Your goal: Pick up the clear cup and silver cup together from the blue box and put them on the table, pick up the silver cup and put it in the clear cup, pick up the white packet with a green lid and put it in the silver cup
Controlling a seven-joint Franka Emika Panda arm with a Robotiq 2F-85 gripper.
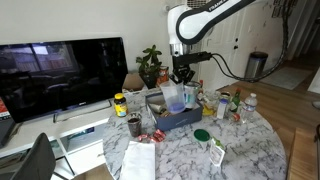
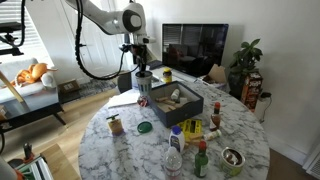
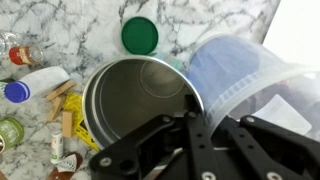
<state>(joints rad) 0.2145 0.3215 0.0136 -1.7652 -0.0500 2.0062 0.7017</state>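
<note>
hand (image 3: 190, 112) clenched on clear cup (image 3: 238, 68) & silver cup (image 3: 135, 100) rims, nr blue box (image 1: 182, 121)

On the table (image 2: 120, 160), near its middle: box (image 2: 190, 108). Raised above the box's end, side by side and touching: metal cup (image 3: 135, 100) and plastic tumbler (image 3: 240, 75), pinched together in the end effector (image 3: 195, 125). Beside the box: disc (image 3: 140, 35). Toward the table's edge: bottles (image 2: 176, 140).

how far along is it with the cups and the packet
Nothing finished yet. In hand: the gripper is shut on the silver cup and clear cup together, above the blue box. Left: set them on the table, nest silver in clear, add the white packet.
</note>
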